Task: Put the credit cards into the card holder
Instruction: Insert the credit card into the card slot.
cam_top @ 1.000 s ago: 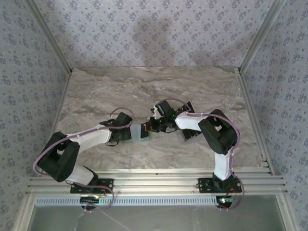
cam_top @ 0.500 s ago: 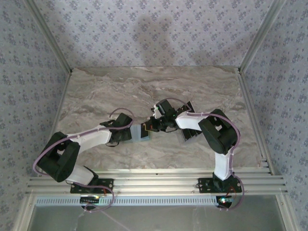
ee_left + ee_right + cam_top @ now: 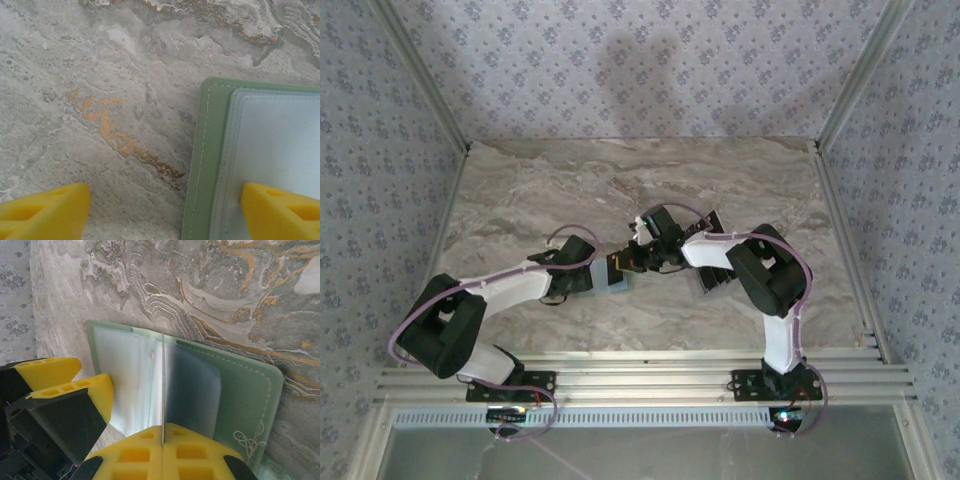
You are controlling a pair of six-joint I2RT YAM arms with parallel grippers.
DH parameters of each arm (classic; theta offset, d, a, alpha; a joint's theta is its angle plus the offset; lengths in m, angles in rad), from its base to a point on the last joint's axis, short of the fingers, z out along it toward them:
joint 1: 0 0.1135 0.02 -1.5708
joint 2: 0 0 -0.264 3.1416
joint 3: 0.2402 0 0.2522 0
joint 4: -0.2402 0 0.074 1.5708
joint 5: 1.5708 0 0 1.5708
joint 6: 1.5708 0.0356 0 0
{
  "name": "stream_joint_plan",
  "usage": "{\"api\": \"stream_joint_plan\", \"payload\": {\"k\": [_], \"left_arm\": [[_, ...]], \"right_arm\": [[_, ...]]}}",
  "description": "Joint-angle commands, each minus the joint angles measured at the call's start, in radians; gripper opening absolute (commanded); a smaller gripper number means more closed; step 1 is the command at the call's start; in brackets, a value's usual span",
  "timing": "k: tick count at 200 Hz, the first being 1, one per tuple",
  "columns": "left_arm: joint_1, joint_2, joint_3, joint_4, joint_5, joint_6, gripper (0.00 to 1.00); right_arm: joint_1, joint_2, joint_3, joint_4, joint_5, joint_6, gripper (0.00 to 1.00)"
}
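Observation:
The sage-green card holder (image 3: 617,283) (image 3: 206,150) lies flat on the marble with its grey inner face (image 3: 130,370) up. My left gripper (image 3: 597,277) (image 3: 165,202) is open and straddles the holder's left edge; one yellow finger (image 3: 280,210) is over the grey face, the other (image 3: 45,210) over bare marble. My right gripper (image 3: 634,262) (image 3: 163,437) is shut on a credit card (image 3: 163,385), held edge-on and upright over the holder (image 3: 245,390). More credit cards (image 3: 713,280) lie partly hidden under the right arm.
The left gripper's yellow fingers (image 3: 92,390) sit at the holder's left side. Patterned walls and metal frame rails (image 3: 840,230) bound the marble table (image 3: 550,190); open marble lies to the back and left.
My right gripper has shifted slightly left with the card, closer over the holder. The left gripper has stayed in place, open.

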Motion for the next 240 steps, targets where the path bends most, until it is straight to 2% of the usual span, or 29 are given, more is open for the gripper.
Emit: {"api": "stream_joint_plan", "payload": {"k": [1, 73, 240], "left_arm": [[0.001, 0.012, -0.03, -0.057, -0.02, 0.0, 0.8], [0.001, 0.007, -0.034, -0.058, -0.02, -0.001, 0.79], [0.001, 0.009, -0.038, -0.051, -0.019, 0.002, 0.79]], "right_arm": [[0.01, 0.021, 0.015, 0.041, -0.028, 0.024, 0.0], [0.009, -0.007, 0.001, 0.069, -0.032, 0.051, 0.0], [0.036, 0.066, -0.014, 0.125, -0.053, 0.084, 0.0]]}}
